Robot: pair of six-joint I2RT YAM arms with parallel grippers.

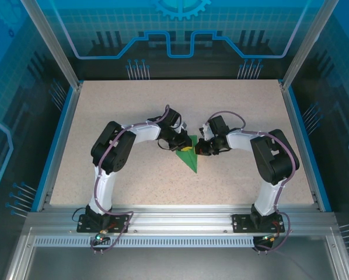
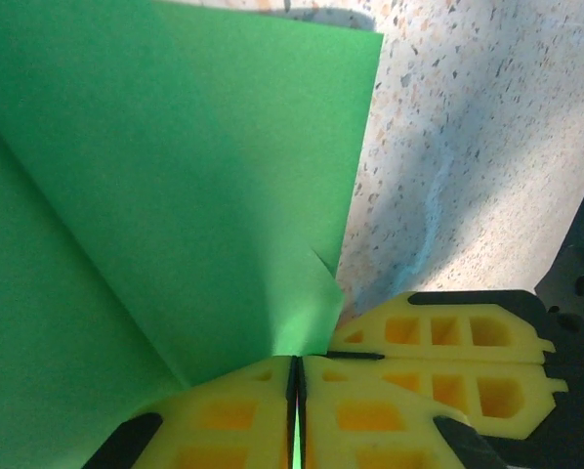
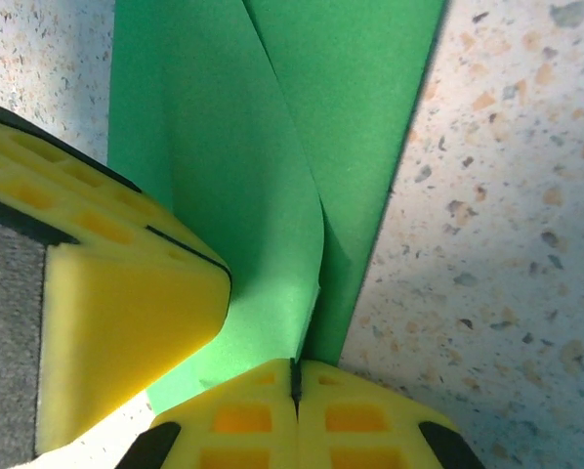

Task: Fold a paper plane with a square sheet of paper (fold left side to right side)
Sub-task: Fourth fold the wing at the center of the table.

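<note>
The green paper (image 1: 191, 161) lies mid-table, folded into a pointed triangle whose tip points toward the near edge. My left gripper (image 1: 185, 147) and right gripper (image 1: 199, 149) meet over its wide far end. In the left wrist view the left gripper (image 2: 296, 360) is nearly shut, with a raised flap of the paper (image 2: 175, 195) in the narrow gap; the right gripper's yellow fingers (image 2: 438, 337) sit beside it. In the right wrist view the right gripper (image 3: 295, 363) is shut on the edge of a curling flap of the paper (image 3: 233, 147), and the left gripper's fingers (image 3: 116, 293) press close on the left.
The speckled beige table (image 1: 133, 111) is bordered by blue rails and aluminium posts. Both arms arch inward from their bases at the near edge, their elbows out to the sides.
</note>
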